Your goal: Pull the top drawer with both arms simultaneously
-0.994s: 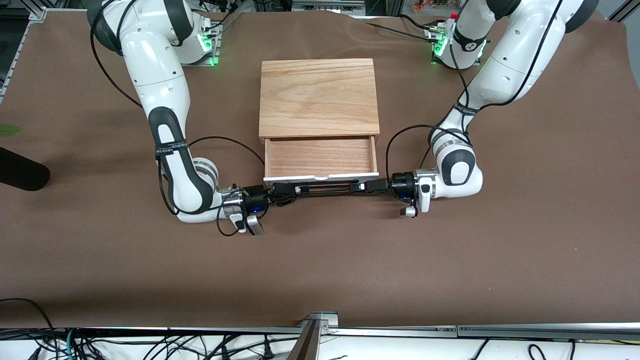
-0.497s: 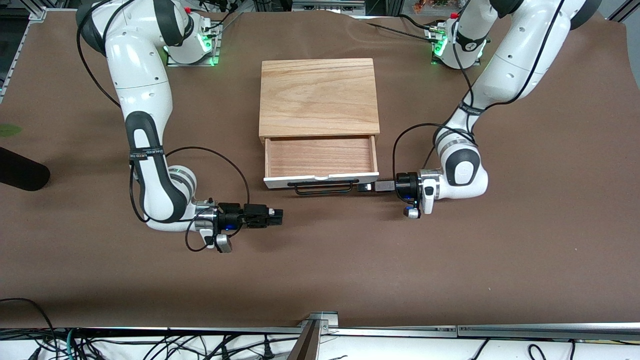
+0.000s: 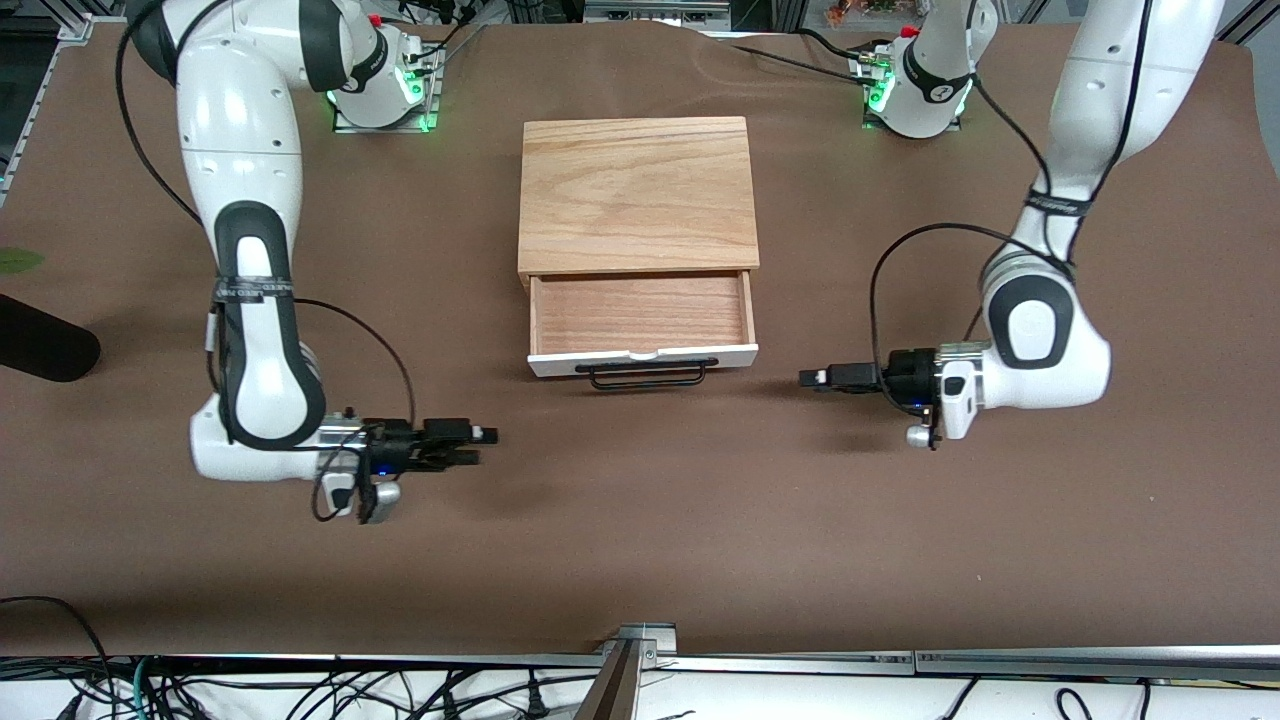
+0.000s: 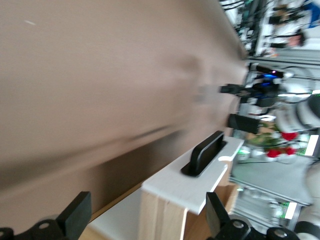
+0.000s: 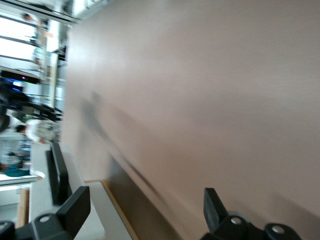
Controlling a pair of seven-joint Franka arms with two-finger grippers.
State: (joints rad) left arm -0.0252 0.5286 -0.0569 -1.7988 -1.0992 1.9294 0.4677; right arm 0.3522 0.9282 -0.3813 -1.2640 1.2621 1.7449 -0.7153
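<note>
The top drawer (image 3: 640,312) stands pulled open from the light oak cabinet (image 3: 637,190), showing its reddish-brown inside. Its white front panel (image 3: 735,354) carries the black bar handle (image 3: 648,375). My left gripper (image 3: 813,378) is open and empty, well above the cloth beside the drawer front, toward the left arm's end. My right gripper (image 3: 484,441) is open and empty, well above the cloth toward the right arm's end. In the left wrist view my open gripper (image 4: 147,222) faces the white panel (image 4: 195,187) and the handle (image 4: 204,153). The right wrist view shows my open gripper (image 5: 145,210) and the handle (image 5: 56,172).
Brown cloth (image 3: 640,540) covers the table. A black object (image 3: 40,345) and a green leaf (image 3: 15,261) lie at the right arm's end. The arm bases (image 3: 385,85) (image 3: 915,85) stand at either side of the cabinet's back.
Both grippers have let go of the handle and drawn away from the drawer, each toward its own arm's end of the table. The drawer stays open.
</note>
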